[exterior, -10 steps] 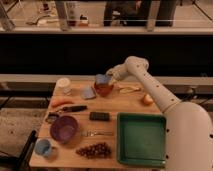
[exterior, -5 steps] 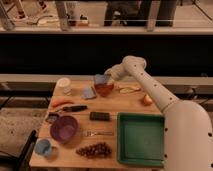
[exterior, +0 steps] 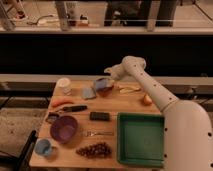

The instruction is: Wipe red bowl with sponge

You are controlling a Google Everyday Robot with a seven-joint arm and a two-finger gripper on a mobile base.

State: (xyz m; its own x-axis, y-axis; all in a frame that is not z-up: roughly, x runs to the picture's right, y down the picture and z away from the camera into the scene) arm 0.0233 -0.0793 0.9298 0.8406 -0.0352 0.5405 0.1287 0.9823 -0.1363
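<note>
The red bowl (exterior: 105, 88) sits at the back middle of the wooden table (exterior: 112, 105). A blue-grey squarish sponge (exterior: 89, 93) lies on the table just left of the bowl, touching or nearly touching it. My gripper (exterior: 107, 74) hangs right above the bowl's far rim, at the end of the white arm that reaches in from the right. A pale bluish patch (exterior: 101, 81) shows at the bowl's top under the gripper; I cannot tell what it is.
A white cup (exterior: 63, 85), a carrot (exterior: 62, 101) and a black-handled tool (exterior: 75, 108) lie left. Purple bowl (exterior: 64, 129), light-blue cup (exterior: 44, 147), grapes (exterior: 95, 149) and fork (exterior: 97, 133) sit in front. Green tray (exterior: 140, 137) front right; banana (exterior: 129, 89) behind it.
The gripper has shifted only slightly above the red bowl. The bluish thing it held is now in the bowl. Nothing else on the table has moved.
</note>
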